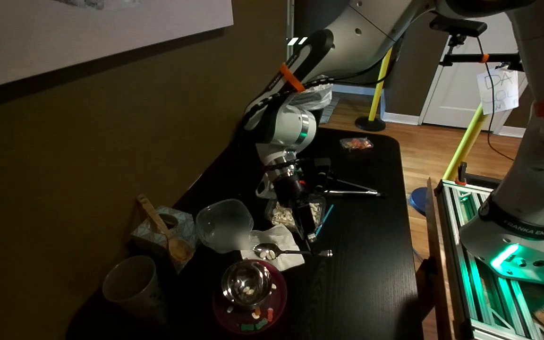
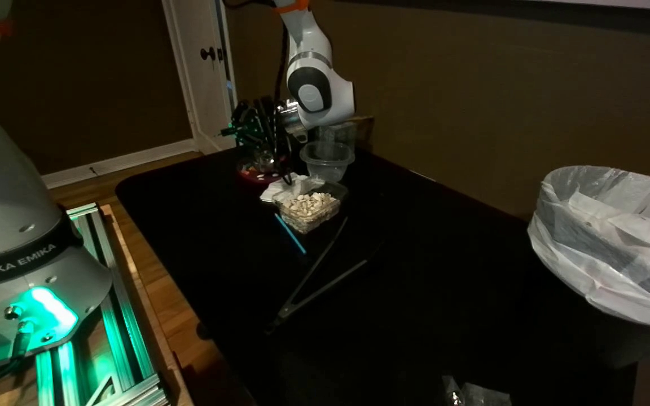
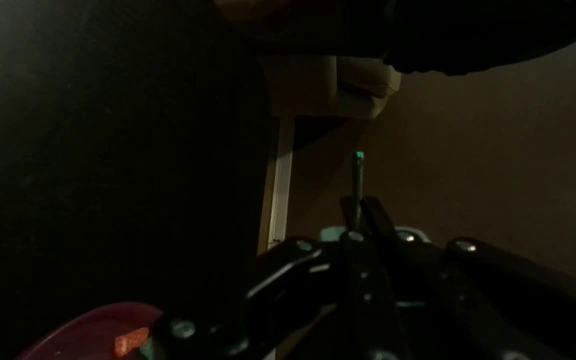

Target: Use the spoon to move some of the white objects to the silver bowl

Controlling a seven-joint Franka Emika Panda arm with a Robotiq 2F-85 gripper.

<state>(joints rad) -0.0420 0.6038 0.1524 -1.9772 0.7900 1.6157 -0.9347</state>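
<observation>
My gripper (image 1: 310,238) is shut on the handle of a metal spoon (image 1: 293,252). The handle's end sticks up between my fingertips (image 3: 362,202) in the wrist view (image 3: 358,172). The spoon's head carries a few white objects and appears over the white napkin, just behind the silver bowl (image 1: 234,277). A few white objects lie inside that bowl. It stands in a dark red dish (image 1: 225,317), partly seen in the wrist view (image 3: 90,322). The main heap of white objects (image 2: 309,202) fills a clear rectangular tray (image 2: 305,225). In an exterior view my arm partly hides the heap (image 1: 281,215).
A clear container (image 1: 225,224), a box (image 1: 184,222) with a wooden spoon (image 1: 156,219) and a cup (image 1: 130,283) stand along the wall. The napkin (image 1: 272,236) lies by the tray. Tongs (image 2: 313,282) and a blue straw (image 2: 290,234) lie beyond the tray.
</observation>
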